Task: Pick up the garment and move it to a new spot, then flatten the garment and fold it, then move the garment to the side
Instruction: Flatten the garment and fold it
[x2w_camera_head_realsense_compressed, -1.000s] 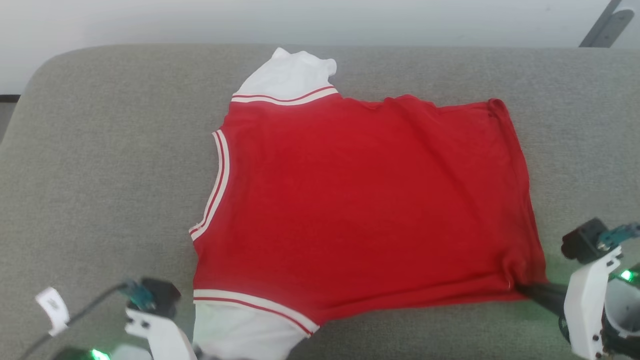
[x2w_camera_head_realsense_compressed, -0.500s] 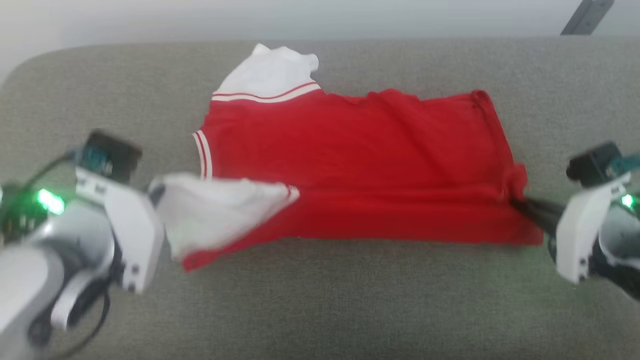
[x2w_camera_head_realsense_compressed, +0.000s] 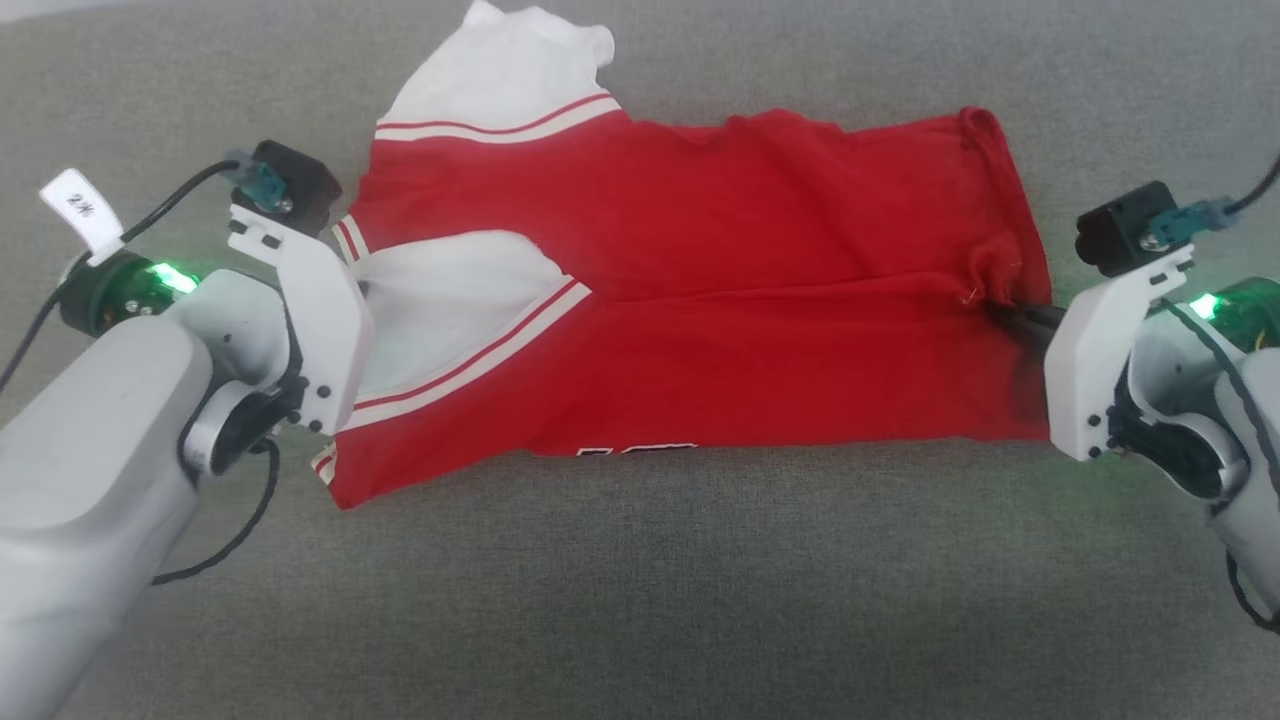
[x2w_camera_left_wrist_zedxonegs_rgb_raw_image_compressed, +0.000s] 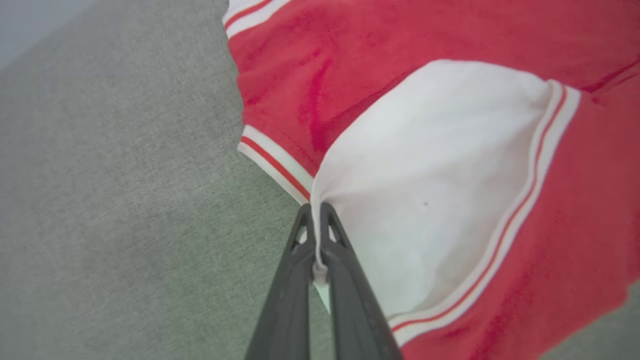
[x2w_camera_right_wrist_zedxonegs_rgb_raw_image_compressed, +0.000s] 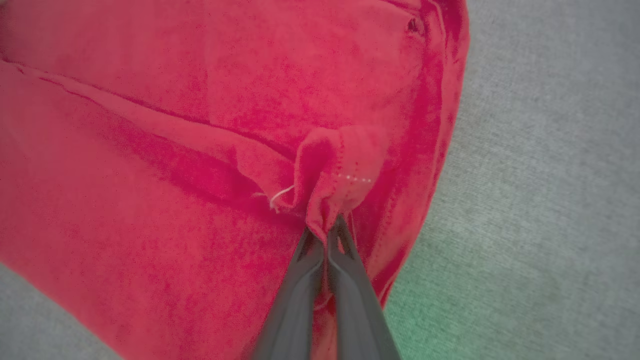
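Garment sits mid-frame in the head view, on the grey fabric surface, long axis left to right. It is doubled over: a top layer covers the lower half, and its free edge runs roughly level across the middle of the red area. A sliver of dark numeral with white outline peeks out at the bottom edge, centre-left.

Left gripper: fingers together, clamped on the corner of the near white sleeve. In the left wrist view, white cloth is pinched between the two dark fingers at bottom centre and fans out from the tips toward upper right, with striped trim along its right side. In the head view the left gripper sits at left-centre, tips hidden behind its white bracket.

Right gripper: fingers together, clamped on a bunched red hem corner. The right wrist view shows a puckered knot of fabric at the tips, a loose white thread just left of it, and grey surface to the right. In the head view the right gripper is at right-centre, against the garment's right edge.

Far white sleeve lies flat at top, left of centre. Green lights glow on both wrists. A white tag hangs on the left arm's cable, upper left.
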